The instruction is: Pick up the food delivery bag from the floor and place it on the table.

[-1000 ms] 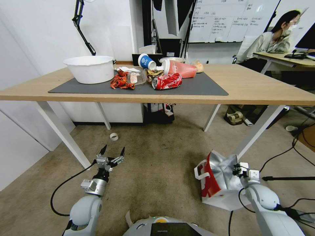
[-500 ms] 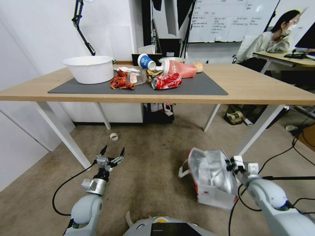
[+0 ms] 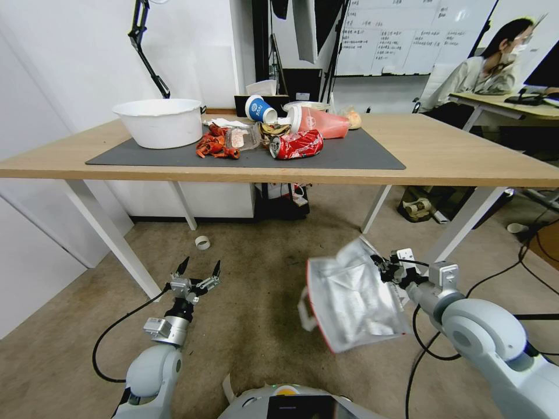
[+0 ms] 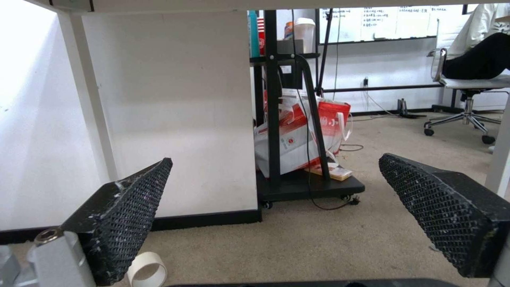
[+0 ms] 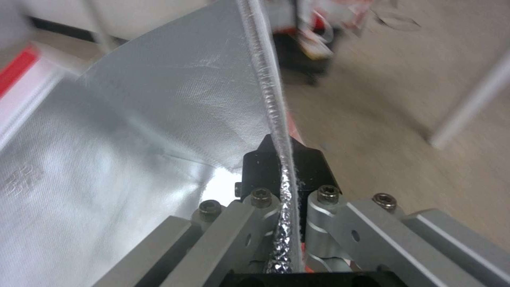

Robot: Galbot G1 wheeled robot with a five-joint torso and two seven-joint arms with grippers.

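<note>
- Step in hand, as judged: the lift. The bag (image 3: 352, 302) is held clear of the floor (image 3: 262, 302), right of centre, near the robot and well short of the table (image 3: 454, 151).
- The bag is tilted, its open mouth turned toward the head camera; silver foil lining is shown, with a thin red edge along its near and left border and a white strap handle (image 3: 304, 308) hanging at its left side.
- The right gripper (image 3: 389, 269) is closed on the bag's rim at the far right corner. In the right wrist view the foil seam (image 5: 273, 103) is seen pinched between the fingertips (image 5: 305, 159), the jaws drawn narrow with only the seam between them.
- How much of the rim is caught is hard to judge; the grip appears to be on a thin edge only.
- The left gripper (image 3: 199, 269) is held low over the floor, left of centre, jaws spread wide and holding nothing. Its two dark textured pads (image 4: 127, 223) are seen well apart in the left wrist view, with bare carpet between them.
- A small white ring (image 3: 202, 242) lies on the floor just beyond the left gripper.
- The tabletop's dark mat (image 3: 361, 154) carries a white basin (image 3: 158, 122), a crushed red can (image 3: 296, 144) and other food litter; bare wood is seen to the right of the mat.
- Next move, as judged: a further rise is called for until the bag's bottom clears the table edge, then a carry forward to the bare right part.
- Risk, as judged: the foil seam may slip or tear under the bag's swinging weight.
</note>
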